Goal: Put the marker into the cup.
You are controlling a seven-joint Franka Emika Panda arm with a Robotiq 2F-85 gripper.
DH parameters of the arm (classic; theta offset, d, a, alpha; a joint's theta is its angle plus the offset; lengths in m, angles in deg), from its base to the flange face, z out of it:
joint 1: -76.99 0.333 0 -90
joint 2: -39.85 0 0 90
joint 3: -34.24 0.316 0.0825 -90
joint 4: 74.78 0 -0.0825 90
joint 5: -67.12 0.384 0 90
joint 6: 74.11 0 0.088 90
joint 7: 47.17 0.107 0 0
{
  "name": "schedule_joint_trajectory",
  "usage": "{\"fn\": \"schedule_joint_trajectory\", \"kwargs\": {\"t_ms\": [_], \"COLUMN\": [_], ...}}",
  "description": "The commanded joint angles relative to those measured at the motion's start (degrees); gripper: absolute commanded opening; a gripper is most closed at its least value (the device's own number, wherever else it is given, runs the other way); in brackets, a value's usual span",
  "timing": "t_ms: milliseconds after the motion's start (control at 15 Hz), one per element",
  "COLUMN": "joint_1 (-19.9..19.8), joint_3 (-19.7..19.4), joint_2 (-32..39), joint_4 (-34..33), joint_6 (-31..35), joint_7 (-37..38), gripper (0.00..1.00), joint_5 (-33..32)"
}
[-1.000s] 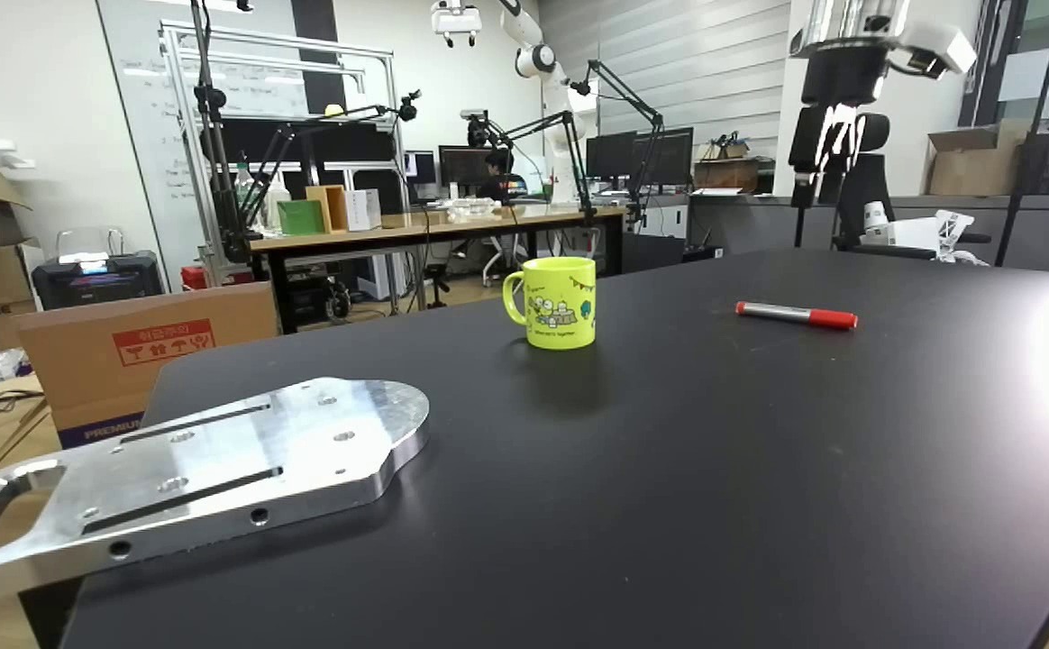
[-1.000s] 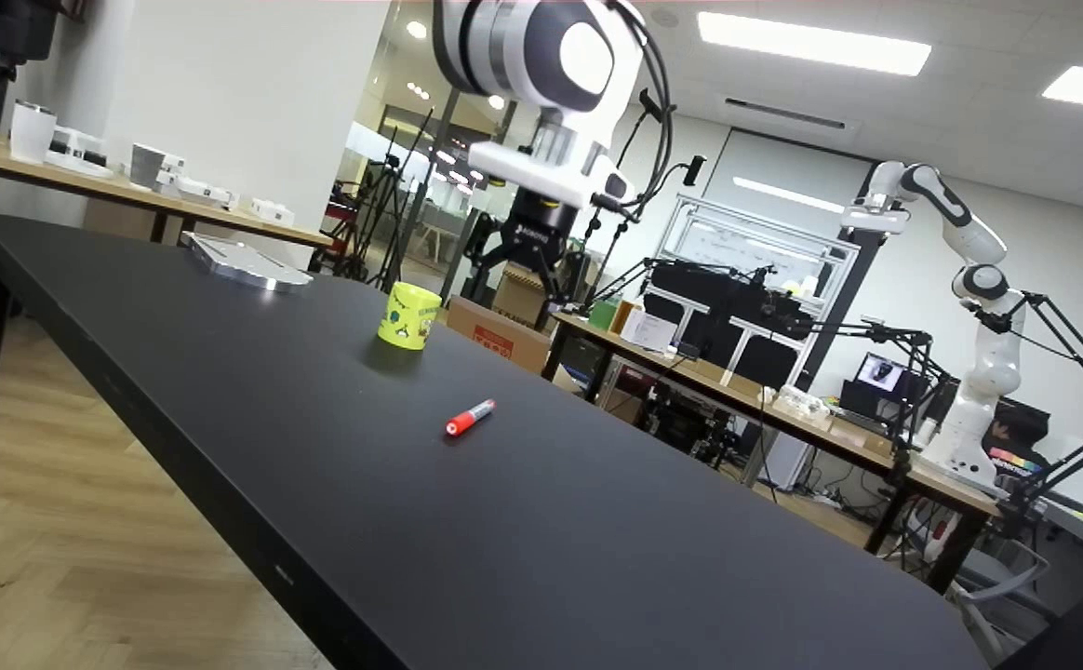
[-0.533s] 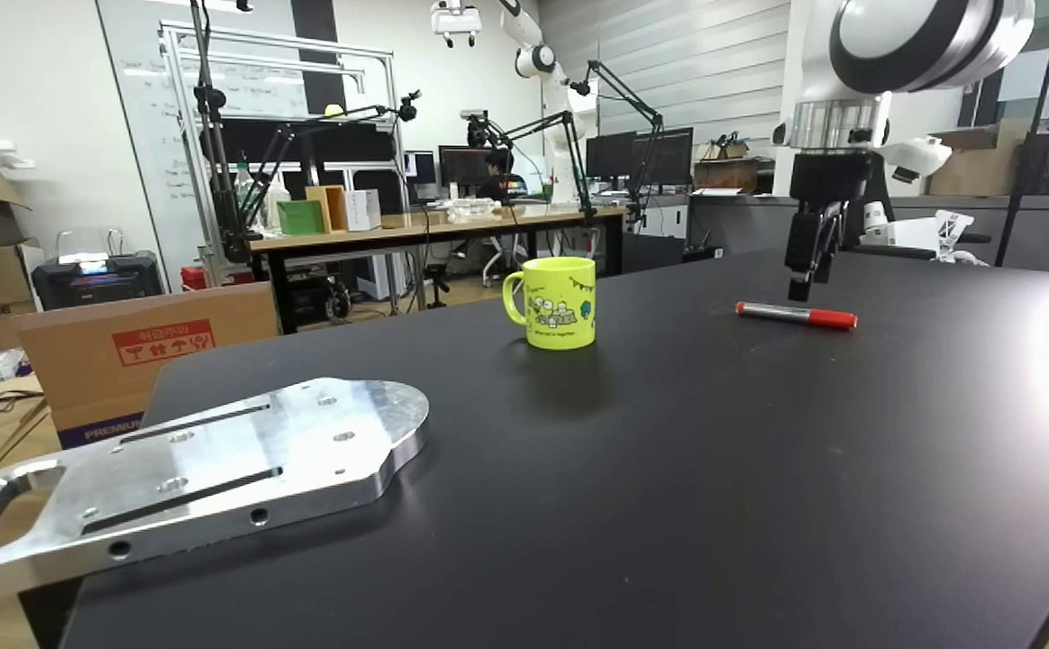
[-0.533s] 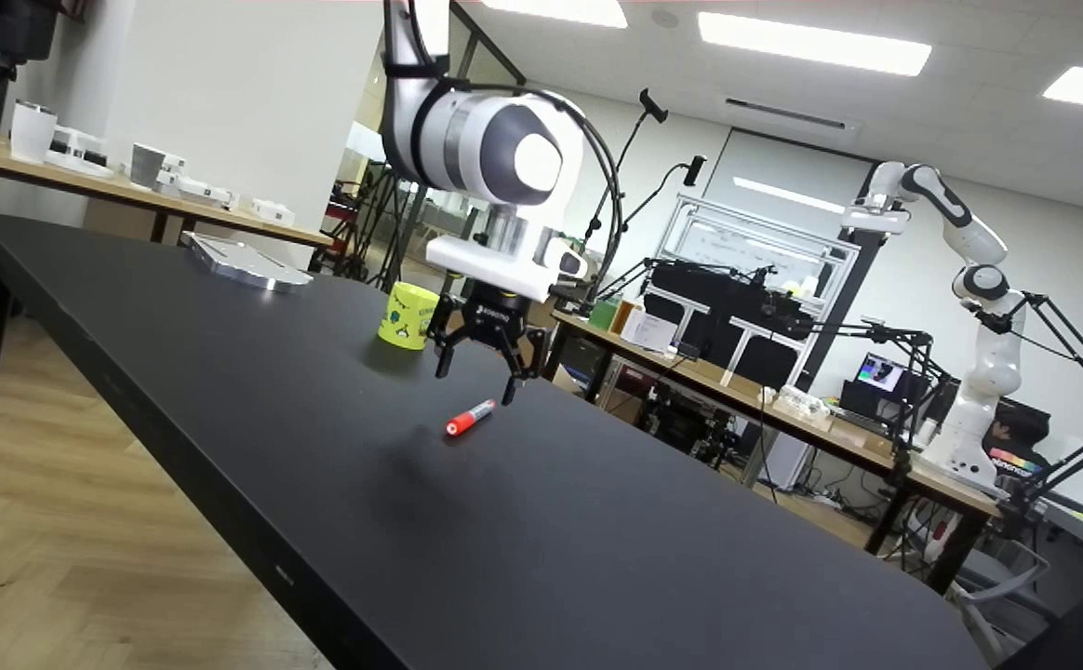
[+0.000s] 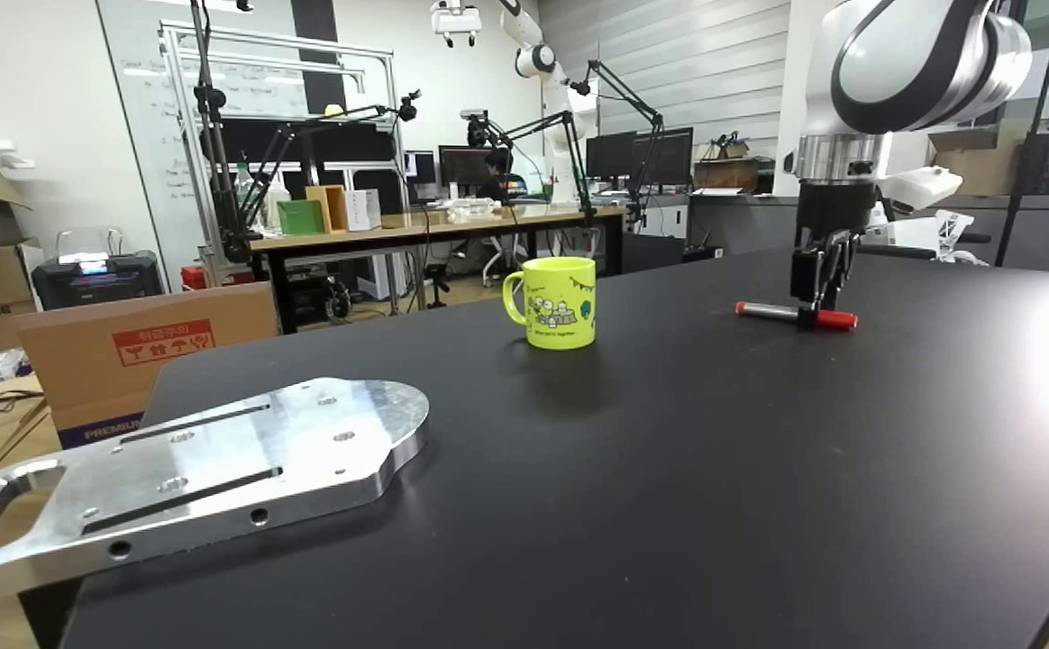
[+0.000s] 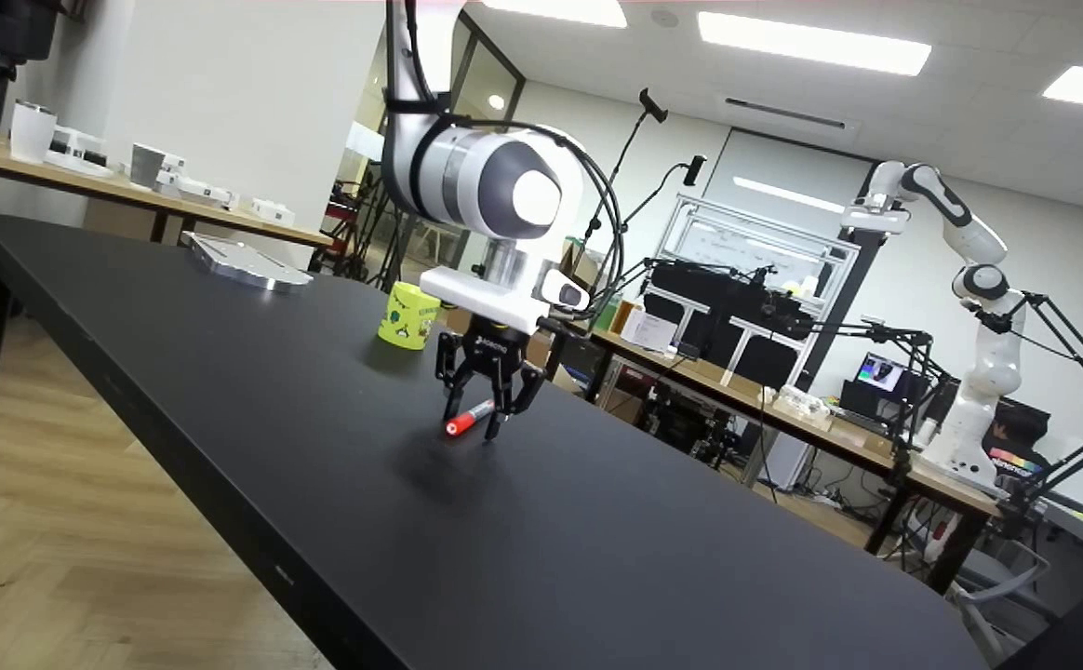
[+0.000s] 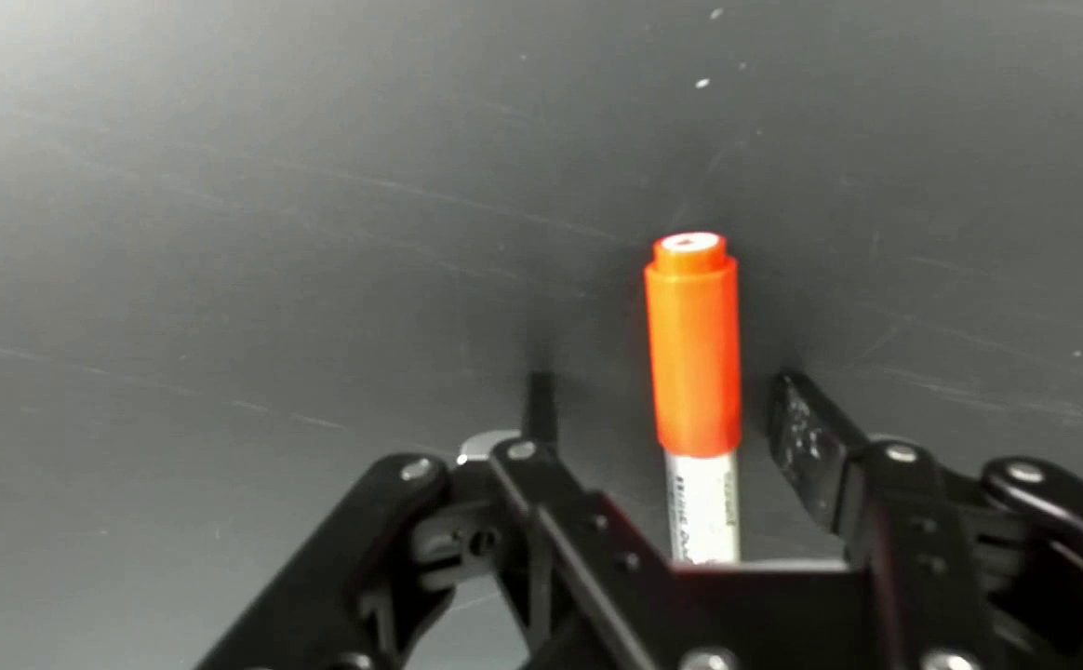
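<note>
Position: the slim, cylindrical red-and-white marker (image 7: 700, 400) lies flat on the matte black desk (image 5: 669, 505), between the black, jointed metal fingers (image 7: 811, 456) of the dark gripper (image 7: 664, 409), which points down over it.

Axis: near vertical in the wrist view, with the red cap (image 7: 693, 344) toward the top edge and the pale printed barrel (image 7: 704, 507) running down behind the gripper body. In an exterior view it runs left to right with a slight downward slope, cap (image 5: 838, 320) at right. In an exterior view it slants, cap (image 6: 459, 425) to lower left, barrel to upper right.

Grip state: fingers fairly wide, set across the long axis, one on each side. Desk surface shows on both sides of the marker; in the wrist view it lies closer to the finger at picture right. Finger contact with the desk: cannot tell.

Surroundings: the bright yellow-green, cartoon-printed mug (image 5: 565, 303) stands upright, well apart from the marker. In both exterior views it sits between the marker and a flat silver metal plate (image 5: 245, 442).
</note>
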Motion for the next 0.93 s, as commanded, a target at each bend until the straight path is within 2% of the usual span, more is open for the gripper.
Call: {"fn": "schedule_joint_trajectory", "kwargs": {"t_ms": [0, 200, 333, 400, 600, 867], "joint_1": [2.11, 4.39, 3.99, 3.79, 1.76, 0.53], "joint_3": [-2.34, -4.28, -3.17, -2.77, 0.31, 1.61], "joint_2": [0.82, 0.25, -1.07, -1.41, -3.37, -4.14], "joint_4": [-3.47, -5.31, -6.79, -7.84, -11.56, -18.31], "joint_6": [-4.85, -11.72, -20.97, -24.31, -33.22, -41.33], "joint_7": [9.72, 17.51, 19.17, 20.56, 21.14, 24.69], "gripper": [0.31, 0.11, 0.00, 0.05, 0.05, 0.05], "joint_5": [0.74, 0.43, 1.78, 2.91, 10.63, 19.76]}}
